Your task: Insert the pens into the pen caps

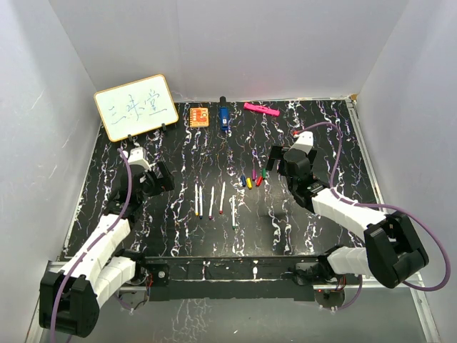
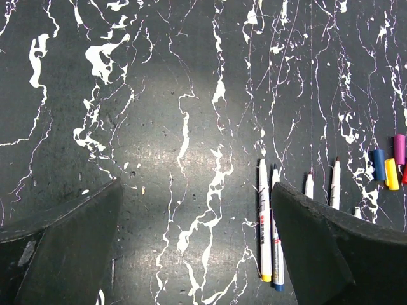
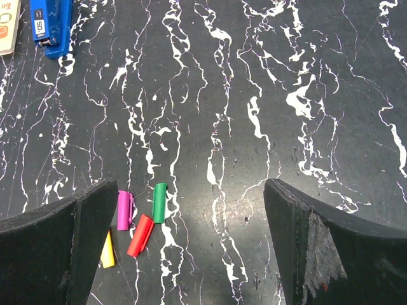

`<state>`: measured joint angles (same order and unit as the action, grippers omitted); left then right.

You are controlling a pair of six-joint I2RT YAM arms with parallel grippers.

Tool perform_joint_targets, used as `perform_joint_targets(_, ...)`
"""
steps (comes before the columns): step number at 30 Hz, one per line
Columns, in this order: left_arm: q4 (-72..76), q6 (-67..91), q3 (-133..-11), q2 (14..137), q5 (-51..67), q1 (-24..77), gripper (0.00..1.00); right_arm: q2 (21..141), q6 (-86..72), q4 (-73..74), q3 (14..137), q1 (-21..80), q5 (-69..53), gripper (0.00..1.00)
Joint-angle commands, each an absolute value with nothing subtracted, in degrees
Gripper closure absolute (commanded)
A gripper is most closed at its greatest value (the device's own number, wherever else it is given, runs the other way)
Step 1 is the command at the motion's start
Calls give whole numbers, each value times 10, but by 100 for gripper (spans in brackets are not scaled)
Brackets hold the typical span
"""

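Observation:
Several white pens [image 1: 212, 201] lie side by side on the black marbled table, left of centre. In the left wrist view two pens, one with a yellow end [image 2: 264, 223] and one with a blue end [image 2: 275, 244], lie just inside my right finger; two more [image 2: 335, 183] show beyond it. The coloured caps [image 1: 253, 178] lie in a cluster right of the pens. The right wrist view shows purple [image 3: 124, 210], green [image 3: 159, 202], red [image 3: 140, 234] and yellow [image 3: 107, 250] caps by my left finger. My left gripper [image 1: 163, 179] [image 2: 197, 248] and right gripper [image 1: 274, 161] [image 3: 191, 248] are open and empty.
A whiteboard [image 1: 136, 106] stands at the back left. An orange square [image 1: 199, 116], a blue block [image 1: 223, 116] [image 3: 51, 22] and a pink bar [image 1: 260, 109] lie along the back. White walls enclose the table on three sides.

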<state>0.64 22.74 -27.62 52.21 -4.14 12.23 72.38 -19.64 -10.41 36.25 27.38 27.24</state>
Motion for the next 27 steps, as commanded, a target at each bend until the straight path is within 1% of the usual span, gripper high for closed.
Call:
perform_joint_targets(1,15,227,-273,505,-50,126,1,721,-195,-119,392,276,290,2)
perform_joint_targets(16,23,245,-280,512,-74,126,1,726,-192,-119,390,275,299,2)
perform_joint_targets(23,67,238,-274,514,23,127,2,725,-200,-120,388,270,282,2)
perform_joint_targets(27,37,242,-296,534,40,129,2,724,-202,-121,388,262,277,2)
